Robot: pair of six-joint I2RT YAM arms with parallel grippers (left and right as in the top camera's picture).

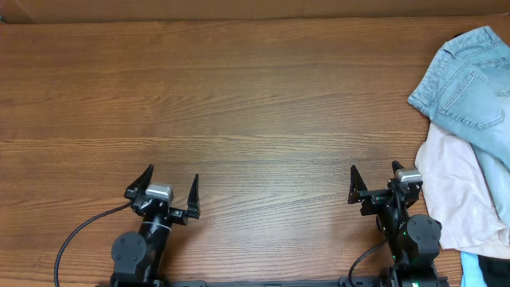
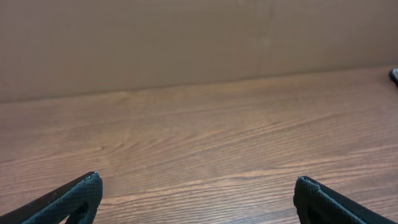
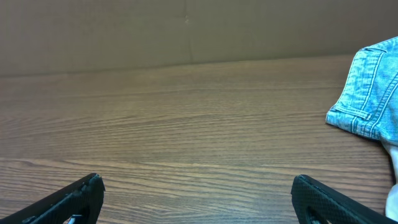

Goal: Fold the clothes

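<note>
Denim garment (image 1: 466, 76) lies crumpled at the upper right of the overhead view. It is light blue with a stitched pocket facing up, and neither gripper touches it.

Left gripper (image 1: 173, 172), lower left of the frame: fingers (image 2: 74, 199) are spread wide with nothing between them. Only the bare wood of the table (image 1: 255, 104) shows in the gap.

Right gripper (image 1: 374, 169), lower right: jaws are equally wide and empty. Its wrist view shows a seamed corner of the denim resting on the wood at the right edge.

A pale cloth (image 1: 458, 191) lies just beside the right arm, and the denim's lower edge overlaps it. A black cable (image 1: 80, 231) loops from the left arm's base. A blue item (image 1: 486, 271) in the bottom right corner is too cropped to identify.
</note>
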